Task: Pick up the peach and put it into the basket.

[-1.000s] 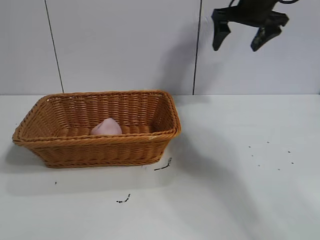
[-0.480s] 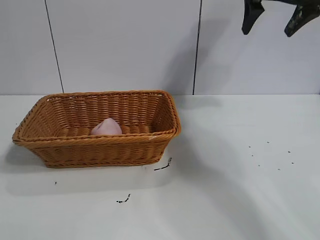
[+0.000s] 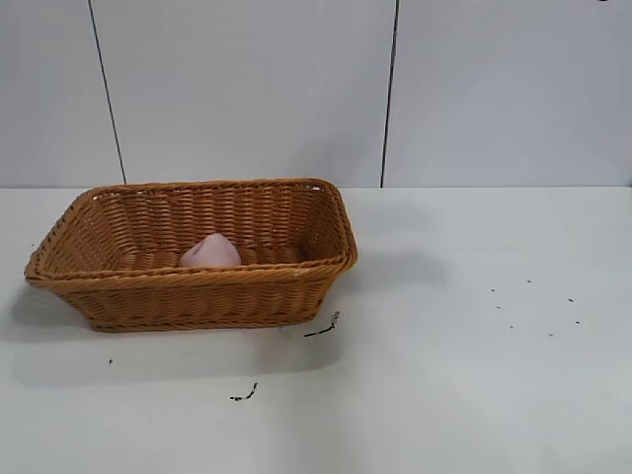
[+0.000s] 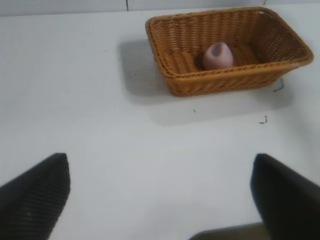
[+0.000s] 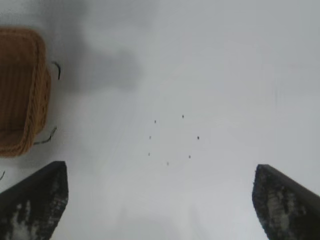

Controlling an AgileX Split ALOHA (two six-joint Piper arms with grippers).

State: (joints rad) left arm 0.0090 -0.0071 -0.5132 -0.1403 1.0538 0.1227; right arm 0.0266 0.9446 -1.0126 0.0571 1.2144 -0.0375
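Observation:
The pale-pink peach [image 3: 209, 252] lies inside the orange-brown wicker basket [image 3: 197, 286] on the white table; both also show in the left wrist view, the peach [image 4: 218, 55] resting on the floor of the basket [image 4: 225, 82]. My left gripper [image 4: 160, 195] is open and empty, well away from the basket over bare table. My right gripper [image 5: 160, 200] is open and empty, high above the table to the basket's right, with the basket's end [image 5: 20, 95] at the edge of its view. Neither gripper shows in the exterior view.
Small dark specks lie on the table at the right [image 3: 533, 306], and dark scraps lie beside the basket's front corner [image 3: 324, 326] and in front of it [image 3: 244, 395]. A white panelled wall stands behind the table.
My right gripper, open and empty, has risen up and to the right and left the exterior view. The peach and basket have not moved.

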